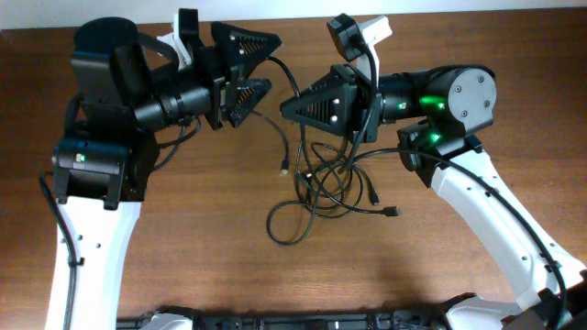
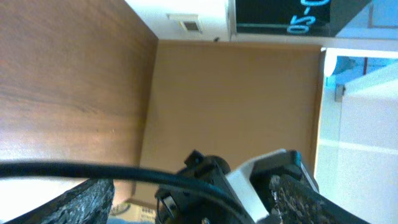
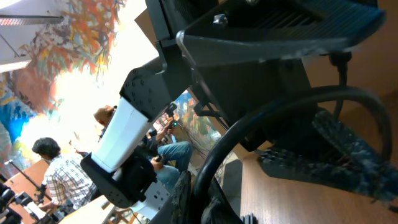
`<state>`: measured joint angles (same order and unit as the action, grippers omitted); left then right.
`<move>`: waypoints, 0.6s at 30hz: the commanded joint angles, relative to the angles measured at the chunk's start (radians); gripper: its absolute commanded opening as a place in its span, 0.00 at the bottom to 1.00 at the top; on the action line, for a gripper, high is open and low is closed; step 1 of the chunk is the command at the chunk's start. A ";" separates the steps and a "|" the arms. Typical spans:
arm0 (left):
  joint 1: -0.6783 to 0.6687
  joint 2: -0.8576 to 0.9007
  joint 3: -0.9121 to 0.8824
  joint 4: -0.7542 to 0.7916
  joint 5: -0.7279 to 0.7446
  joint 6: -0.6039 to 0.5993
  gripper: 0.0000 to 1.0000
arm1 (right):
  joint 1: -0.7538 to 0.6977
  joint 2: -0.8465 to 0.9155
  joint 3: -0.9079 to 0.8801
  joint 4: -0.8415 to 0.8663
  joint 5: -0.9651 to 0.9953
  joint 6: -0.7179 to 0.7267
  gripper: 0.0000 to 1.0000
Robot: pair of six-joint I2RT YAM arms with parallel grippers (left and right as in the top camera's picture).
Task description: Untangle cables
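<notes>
A loop of the cables (image 3: 261, 115) fills my right wrist view. It arcs across the tips of the right claw (image 1: 289, 108), whose pads (image 3: 336, 149) are shut, perhaps with the cord pinched between them. In my left wrist view another strand crosses just in front of the left claw (image 1: 273, 62), which is spread wide. That strand seems to hang over one finger rather than being gripped.

Most of the cables (image 1: 321, 188) lie in a loose snarl on the table (image 1: 183, 229), directly under and just behind the right claw's tips. One big loop trails off to the left claw's side. A single cord climbs from the snarl toward the left claw's tips, and a plug end (image 1: 283, 170) dangles below and between the two claws.

I judge these cords to be light, limp and fairly slick. They should slide through a loose grip and drag their neighbours along if I pull fast. They won't break easily, but crossings will cinch under tension. I'd pinch close behind a plug, where the body gives the pads a stop. I'd pin the snarl with the other claw and draw that end out slowly.
</notes>
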<state>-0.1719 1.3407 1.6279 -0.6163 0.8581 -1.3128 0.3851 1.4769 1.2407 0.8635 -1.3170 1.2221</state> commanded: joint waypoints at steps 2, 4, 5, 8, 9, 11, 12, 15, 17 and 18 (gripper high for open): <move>0.000 -0.011 0.005 0.005 0.090 -0.050 0.68 | 0.002 0.005 0.012 0.003 -0.019 -0.018 0.04; 0.000 -0.011 0.005 0.005 0.105 -0.053 0.67 | 0.002 0.005 0.012 0.000 -0.023 -0.018 0.04; 0.000 -0.011 0.005 0.005 0.116 -0.057 0.67 | 0.002 0.005 0.012 -0.003 -0.029 -0.018 0.04; 0.000 -0.011 0.005 0.005 0.129 -0.064 0.61 | 0.002 0.005 0.012 -0.016 -0.048 -0.018 0.04; 0.000 -0.011 0.005 0.006 0.144 -0.064 0.62 | 0.002 0.005 0.012 -0.016 -0.063 -0.018 0.04; 0.000 -0.011 0.005 0.010 0.172 -0.064 0.60 | 0.002 0.005 0.012 -0.016 -0.072 -0.018 0.04; 0.000 -0.011 0.005 0.013 0.178 -0.079 0.55 | 0.002 0.005 0.012 -0.016 -0.073 -0.018 0.04; 0.000 -0.011 0.005 0.032 0.201 -0.108 0.50 | 0.008 0.010 0.012 -0.016 -0.110 -0.018 0.04; 0.000 -0.011 0.005 0.040 0.201 -0.109 0.44 | 0.023 0.014 0.012 -0.016 -0.109 -0.018 0.04; 0.000 -0.011 0.005 0.040 0.201 -0.112 0.38 | 0.034 0.018 0.012 -0.015 -0.109 -0.019 0.04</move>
<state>-0.1719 1.3407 1.6279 -0.5812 1.0389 -1.4120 0.3946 1.4788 1.2407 0.8413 -1.4109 1.2190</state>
